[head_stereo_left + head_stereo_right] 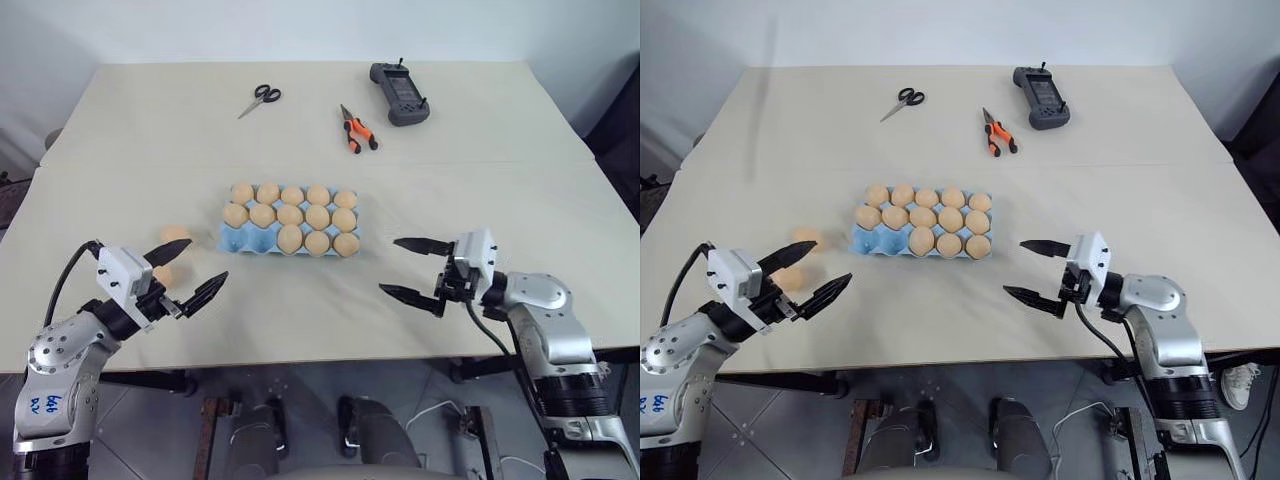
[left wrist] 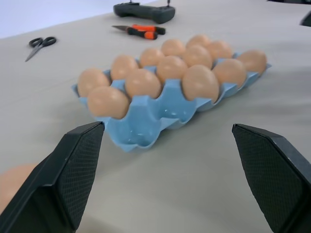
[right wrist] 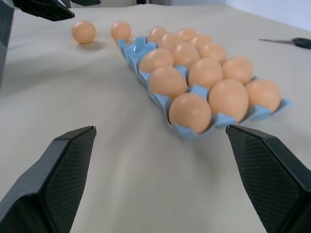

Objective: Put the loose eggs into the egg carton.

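Nearest the robot, the left tool [image 1: 187, 271] hung over the tabletop [image 1: 300, 320] at about 8 o'clock from the egg carton [image 1: 232, 238], its two black fingers spread wide and holding nothing. The right tool [image 1: 410, 268] hung at about 4 o'clock from the carton, its fingers likewise spread wide and empty, pointing toward the carton's near right corner.

Two loose eggs lay on the tabletop at 9 o'clock from the carton: the near loose egg [image 3: 83, 31] sat just beside the left tool's upper finger, and the far loose egg [image 3: 120, 30] lay close to the carton's left end without clearly touching it.

The light blue carton sat near the middle of the tabletop. Thirteen of its cups held eggs; the two cups at its near left corner were bare.

Farther off, at about 1 o'clock, lay orange-handled pliers [image 1: 355, 129], scissors [image 1: 260, 99] toward 11 o'clock, and a dark handheld controller [image 1: 399, 93] toward 1 o'clock.
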Controlling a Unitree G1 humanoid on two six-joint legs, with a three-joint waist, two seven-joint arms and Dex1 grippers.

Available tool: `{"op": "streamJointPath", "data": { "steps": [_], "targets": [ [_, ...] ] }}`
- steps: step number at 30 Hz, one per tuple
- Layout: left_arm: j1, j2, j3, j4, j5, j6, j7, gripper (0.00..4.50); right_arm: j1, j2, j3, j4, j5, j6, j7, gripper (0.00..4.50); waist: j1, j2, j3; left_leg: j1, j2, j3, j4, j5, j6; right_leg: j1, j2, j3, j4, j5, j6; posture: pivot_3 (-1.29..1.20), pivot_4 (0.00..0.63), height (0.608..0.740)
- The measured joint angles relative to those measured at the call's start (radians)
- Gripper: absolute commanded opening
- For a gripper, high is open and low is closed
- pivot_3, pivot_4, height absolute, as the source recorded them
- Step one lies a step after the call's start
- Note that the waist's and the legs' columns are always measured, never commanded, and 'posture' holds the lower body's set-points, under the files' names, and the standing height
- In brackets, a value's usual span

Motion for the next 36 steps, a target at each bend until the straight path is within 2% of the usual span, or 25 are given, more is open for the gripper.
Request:
{"op": "streamJointPath", "data": {
  "steps": [3, 8, 12, 18, 26, 29, 32, 36],
  "targets": [
    [0.046, -0.034, 0.076, -0.001, 0.0, -0.016, 0.076, 4.5, -0.013, 0.008, 0.005, 0.0, 0.02, -0.003, 0.008, 4.49, 0.001, 0.0, 0.0, 0.0, 0.0, -0.001, 0.0, 0.0, 0.0, 0.0, 0.0, -0.001, 0.001, 0.0, 0.0, 0.0, 0.15, 0.74],
    [0.208, -0.1, 0.215, -0.053, -0.023, -0.021, 0.152, 4.5, -0.053, 0.009, 0.033, -0.003, 0.027, -0.021, 0.065, 4.49, 0.002, 0.0, 0.0, 0.0, 0.0, -0.001, 0.003, -0.002, 0.0, 0.001, 0.0, -0.001, -0.001, -0.001, -0.001, 0.0, 0.15, 0.74],
    [0.271, -0.123, 0.255, -0.081, -0.029, -0.018, 0.193, 4.5, -0.084, 0.017, 0.055, 0.001, 0.031, -0.022, 0.095, 4.49, 0.009, 0.0, 0.0, -0.001, 0.0, -0.002, 0.005, -0.002, 0.0, 0.001, -0.001, -0.001, -0.003, -0.007, -0.013, 0.0, 0.15, 0.74],
    [0.223, -0.132, 0.181, -0.099, -0.03, 0.053, 0.245, 4.5, -0.106, 0.025, 0.06, 0.036, 0.028, -0.047, 0.119, 4.49, 0.008, 0.0, 0.0, -0.006, 0.0, -0.002, 0.004, -0.003, 0.001, 0.004, 0.0, 0.0, -0.019, 0.001, -0.009, 0.0, 0.15, 0.74],
    [0.049, -0.111, 0.096, 0.004, 0.042, 0.097, 0.326, 4.5, -0.1, 0.04, 0.089, 0.05, 0.016, -0.086, 0.116, 4.49, 0.006, -0.001, 0.0, -0.005, 0.001, 0.0, 0.003, -0.004, 0.002, 0.0, 0.001, 0.001, -0.01, 0.007, 0.001, 0.0, 0.15, 0.74],
    [0.029, -0.108, 0.05, 0.045, 0.058, 0.105, 0.313, 4.5, -0.099, 0.041, 0.09, 0.054, 0.007, -0.09, 0.113, 4.49, 0.005, -0.001, 0.0, -0.005, 0.001, 0.0, 0.004, -0.004, 0.001, -0.001, 0.001, 0.001, -0.007, 0.006, 0.0, 0.0, 0.15, 0.74],
    [0.026, -0.106, 0.023, 0.06, 0.06, 0.123, 0.3, 3.89, -0.099, 0.042, 0.09, 0.054, 0.003, -0.097, 0.107, 4.5, 0.005, -0.001, 0.0, -0.004, 0.002, 0.0, 0.005, -0.003, 0.001, -0.001, 0.001, 0.001, -0.005, 0.005, 0.0, 0.0, 0.15, 0.74],
    [0.022, -0.095, 0.018, 0.084, 0.069, 0.131, 0.297, 2.59, -0.099, 0.045, 0.09, 0.054, 0.001, -0.1, 0.095, 4.5, 0.005, -0.001, 0.0, -0.004, 0.001, 0.0, 0.006, -0.003, 0.001, 0.0, 0.001, 0.001, -0.005, 0.003, -0.004, 0.0, 0.15, 0.74]
  ]
}}
